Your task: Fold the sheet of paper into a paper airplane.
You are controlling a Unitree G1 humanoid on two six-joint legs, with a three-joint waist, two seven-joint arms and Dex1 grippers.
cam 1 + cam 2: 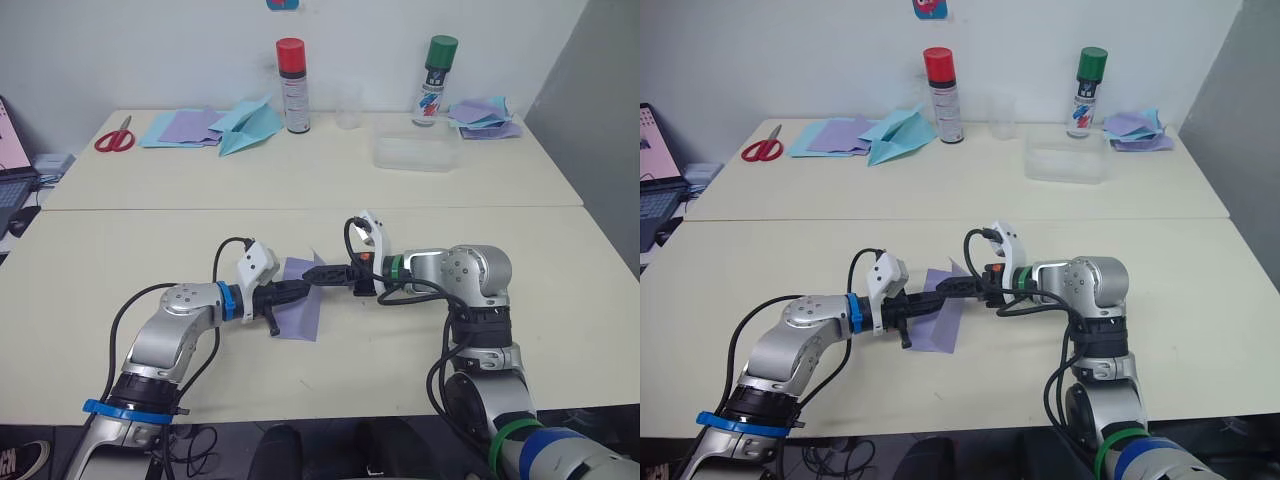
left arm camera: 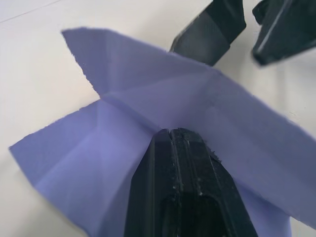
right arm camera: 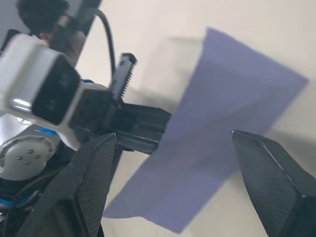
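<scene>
Pinching sheet of paper [image 2: 148,123], left pincer [image 2: 173,136]; right pincer [image 3: 173,143] spread; can labels perhaps unreadable.

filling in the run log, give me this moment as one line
stage: mid-fold | sheet of paper: partly folded, creased, on table | left gripper: shut on sheet | right gripper: open, at sheet's far edge | plane shape: not yet
</scene>
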